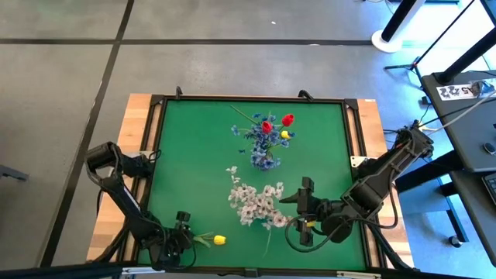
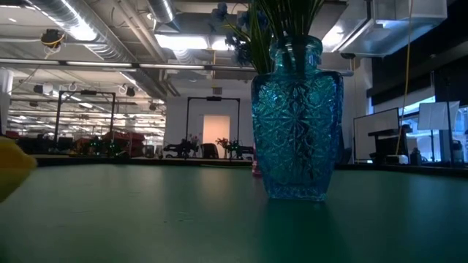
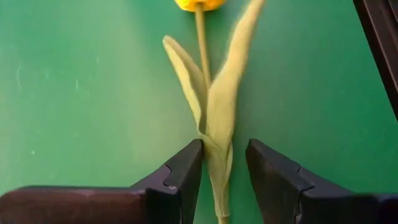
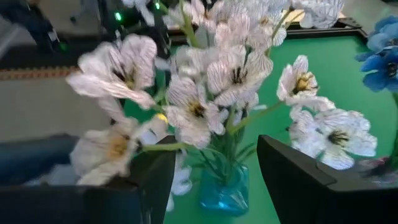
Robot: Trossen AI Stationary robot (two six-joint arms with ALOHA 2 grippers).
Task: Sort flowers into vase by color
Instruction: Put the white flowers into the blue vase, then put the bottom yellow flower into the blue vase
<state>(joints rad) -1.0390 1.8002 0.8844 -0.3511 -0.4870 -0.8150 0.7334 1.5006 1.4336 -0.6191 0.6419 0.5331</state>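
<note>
A blue cut-glass vase (image 1: pixel 266 161) stands mid-table, also shown in the low view (image 2: pixel 296 120). It holds blue sprays (image 1: pixel 249 133), two red tulips (image 1: pixel 277 122) and a yellow bloom (image 1: pixel 284 135). A yellow tulip (image 1: pixel 219 240) lies on the mat near the front edge. My left gripper (image 3: pixel 224 152) is open, with one finger on either side of the tulip's lower stem and leaves (image 3: pixel 217 124). A white spray (image 1: pixel 256 203) stands in a small blue glass vase on the mat. My right gripper (image 1: pixel 300 209) is open at the spray's right, with the white blossoms (image 4: pixel 199 93) just ahead of its fingers.
The green mat (image 1: pixel 194 155) has a black raised frame, with wooden table edges (image 1: pixel 139 139) outside it. A dark cable loop (image 1: pixel 298 236) lies by my right gripper. The mat's far left and far right corners are bare.
</note>
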